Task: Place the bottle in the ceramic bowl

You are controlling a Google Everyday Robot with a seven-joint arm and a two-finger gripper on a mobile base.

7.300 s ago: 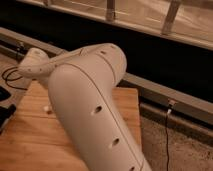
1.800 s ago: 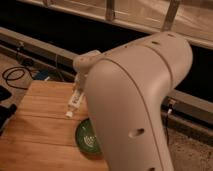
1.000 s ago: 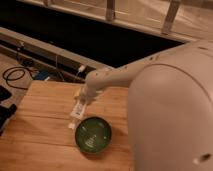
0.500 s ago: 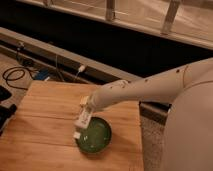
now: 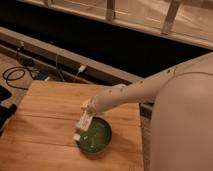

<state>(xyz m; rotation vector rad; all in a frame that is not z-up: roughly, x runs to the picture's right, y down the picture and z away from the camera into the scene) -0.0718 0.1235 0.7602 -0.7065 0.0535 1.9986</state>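
The gripper (image 5: 88, 111) was clamped on the bottle (image 5: 84, 123), which hung tilted from it, cap end low over the left rim of the bowl (image 5: 100, 141) just right of the bench's (image 5: 45, 120) middle.

White arm reaching left, tool (image 5: 88, 106) (wrist angled down) low

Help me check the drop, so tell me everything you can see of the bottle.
The bottle is small, slim and white, plastic by its look. It hangs tilted, lower end down-left, over the left rim of the ceramic bowl, a glossy dark green round dish on the wooden table. Its upper end sits in the gripper at the arm's tip. Whether it touches the bowl cannot be told.
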